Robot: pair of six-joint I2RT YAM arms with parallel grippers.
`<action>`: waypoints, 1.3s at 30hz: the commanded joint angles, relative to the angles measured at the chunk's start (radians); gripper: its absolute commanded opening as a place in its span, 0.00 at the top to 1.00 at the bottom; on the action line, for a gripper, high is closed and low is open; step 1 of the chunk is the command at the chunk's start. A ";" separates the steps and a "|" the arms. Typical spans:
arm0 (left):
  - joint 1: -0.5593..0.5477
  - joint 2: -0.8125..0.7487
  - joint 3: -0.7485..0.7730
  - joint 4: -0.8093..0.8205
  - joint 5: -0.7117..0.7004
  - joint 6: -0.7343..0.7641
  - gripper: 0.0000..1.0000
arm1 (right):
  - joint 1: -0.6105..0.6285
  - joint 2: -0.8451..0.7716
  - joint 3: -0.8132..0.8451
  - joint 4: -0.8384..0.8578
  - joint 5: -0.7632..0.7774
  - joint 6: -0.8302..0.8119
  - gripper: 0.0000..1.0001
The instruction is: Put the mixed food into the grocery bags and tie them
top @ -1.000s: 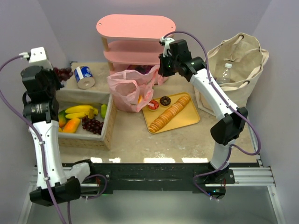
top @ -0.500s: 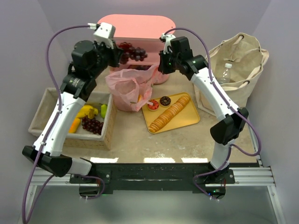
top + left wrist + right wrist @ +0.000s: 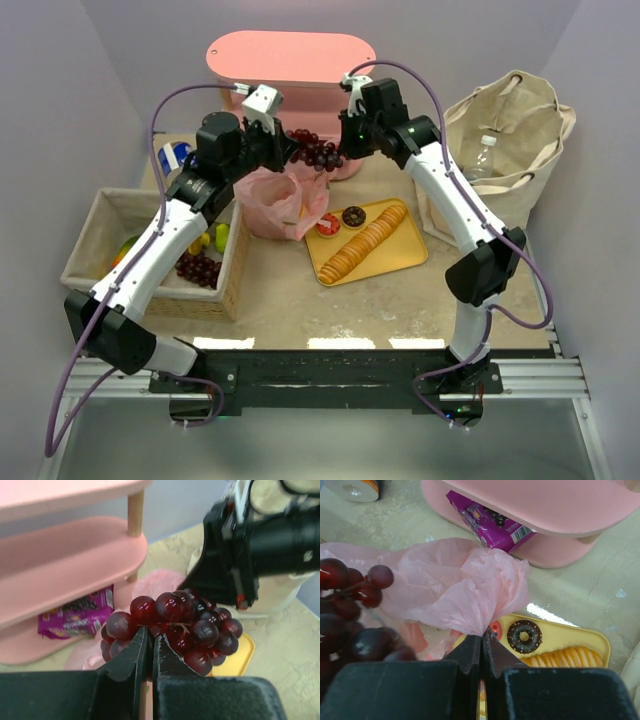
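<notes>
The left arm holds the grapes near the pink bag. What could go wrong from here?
1. The left gripper pinches the bunch of dark red grapes only at its edge, so some might tear loose and fall.
2. The right gripper holds just a small fold of the thin pink plastic bag; it could slip, and the opening might collapse.

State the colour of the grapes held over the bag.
Dark red grapes, clearest in the left wrist view.

Pink three-tier shelf (image 3: 290,60) sits at the back of the tan, stone-look table (image 3: 300,300). The woven basket (image 3: 200,300) is off to the shelf's front-left, right by the table's left edge. A flat yellow tray (image 3: 400,255) lies in front of the shelf, slightly right, turned at an angle.
</notes>
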 commanded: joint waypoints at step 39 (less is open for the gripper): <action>0.000 -0.066 -0.071 -0.185 -0.281 -0.133 0.90 | -0.004 -0.008 0.071 -0.026 0.057 -0.030 1.00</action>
